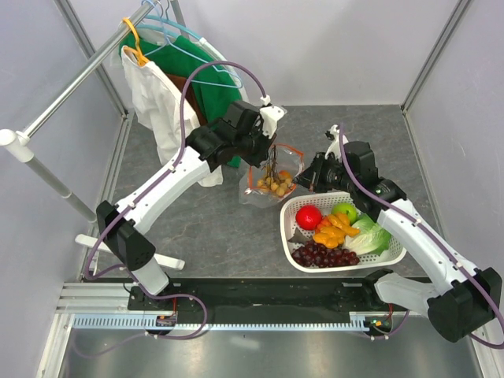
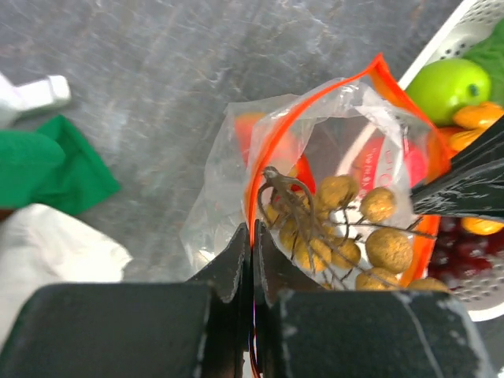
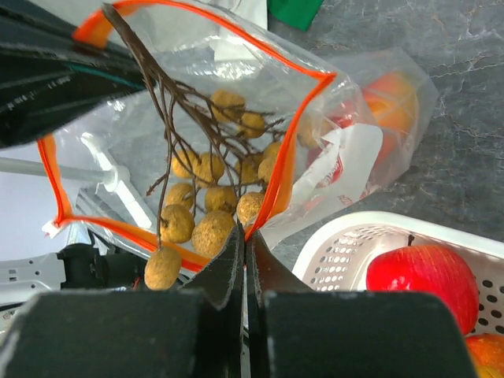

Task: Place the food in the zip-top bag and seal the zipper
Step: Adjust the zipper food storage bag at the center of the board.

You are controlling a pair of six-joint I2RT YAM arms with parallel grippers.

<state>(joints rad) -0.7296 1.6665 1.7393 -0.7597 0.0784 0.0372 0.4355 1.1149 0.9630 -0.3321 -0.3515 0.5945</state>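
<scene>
A clear bag (image 1: 272,179) is held up with its mouth open over a grey table (image 1: 197,228), stretched between two robot claws. The left claw (image 2: 252,236) reaches in from the left. Its jaws are pressed fully together, pinching the orange-red zipper (image 2: 264,157) on one side of the mouth. The right claw (image 3: 246,236) meets the bag from the opposite side, and its jaws are likewise clamped tight on the zipper strip. The bag therefore sits directly between the two claws, touching both, with its mouth pulled into a wide loop.

Inside the bag, just past each claw's fingertips, is a cluster of brown nuts (image 2: 346,228) on thin twigs. An orange-red fruit (image 3: 386,94) lies deeper in the bag.

A white basket (image 1: 293,236) stands just beside the bag, below the right claw. It holds a red apple (image 1: 309,216), a green apple (image 1: 345,210), orange pieces (image 1: 335,228), grapes (image 1: 323,256) and lettuce (image 1: 370,236).

At the back left, green and white clothes (image 1: 161,102) hang on a rail (image 1: 79,71).
</scene>
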